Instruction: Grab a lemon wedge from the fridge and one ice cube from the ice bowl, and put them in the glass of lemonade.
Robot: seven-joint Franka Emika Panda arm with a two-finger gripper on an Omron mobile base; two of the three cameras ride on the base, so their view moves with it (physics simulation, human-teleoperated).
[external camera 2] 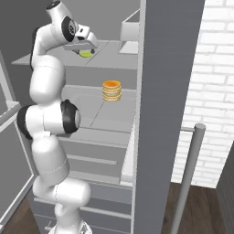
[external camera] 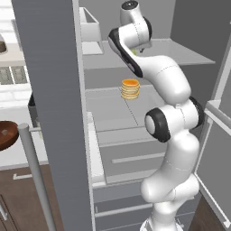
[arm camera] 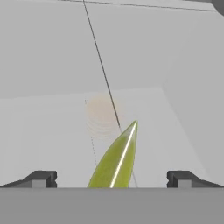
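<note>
Both upper doors of the grey fridge (external camera: pixel 49 90) stand open. On its top shelf lies the lemon wedge (arm camera: pixel 116 164), yellow-green, also visible as a small green piece (external camera 2: pixel 85 53) under the hand. My gripper (arm camera: pixel 111 178) is open, one fingertip (arm camera: pixel 41 178) on each side of the wedge, apart from it. In the right base view the gripper (external camera 2: pixel 89 48) hangs just over the wedge. The ice bowl (external camera: pixel 6 134), dark reddish-brown, peeks in at the far left behind the door. The ice cube and the glass of lemonade are out of view.
A stack of pancakes (external camera: pixel 130 89) sits on the shelf below. A white box (external camera 2: pixel 129 32) stands on the inner side of the open door. The open door's silver bar handle (external camera 2: pixel 189 173) and the other door (external camera: pixel 216 149) flank the arm.
</note>
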